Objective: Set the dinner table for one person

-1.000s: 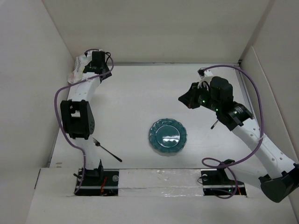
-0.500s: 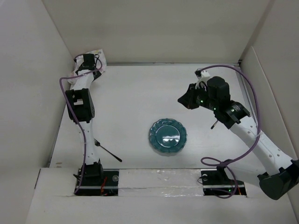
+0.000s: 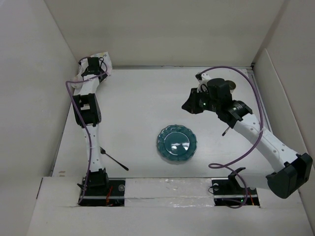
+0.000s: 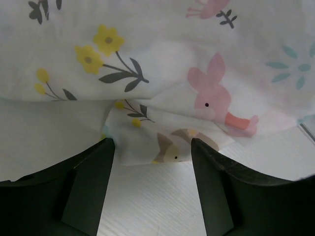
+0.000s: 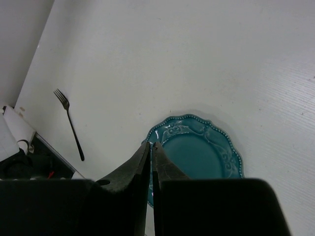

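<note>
**Reaching for the mat in the far corner**

At the left gripper [image 4: 152, 147]: spread wide, clamped on nothing; set so that a folded lip of the white cloth placemat [image 4: 162, 73], printed with pink rabbits and yellow flowers, lies just ahead of and between the dark fingers [image 4: 83, 187]; aimed, by the look of it, to pinch that lip rather than the flat bulk.

At the right gripper [image 5: 151, 147]: pressed all but together, a hairline gap only, nothing in it; hung high over the work surface, probably parked clear of the other arm's job.

Outward from there, on the large plain white matte dinner table [image 3: 142, 98]: a round teal ceramic plate with a scalloped, beaded rim [image 5: 197, 152], near the front middle; well apart to its left, a slim black metal fork [image 5: 70, 123], tines pointing away from the arm bases. Neither on the mat yet (mat first, plate and fork after, as a guess at the order).

Seen from above only: the placemat bunched in the far left corner, partly up the side wall [image 3: 29, 73], the left arm stretched long to reach it.

Seen from the left wrist only: the print, the fold, the width of the opening.

Seen from the right wrist only: how tightly that claw is closed, masked from above by its own black housing.
</note>
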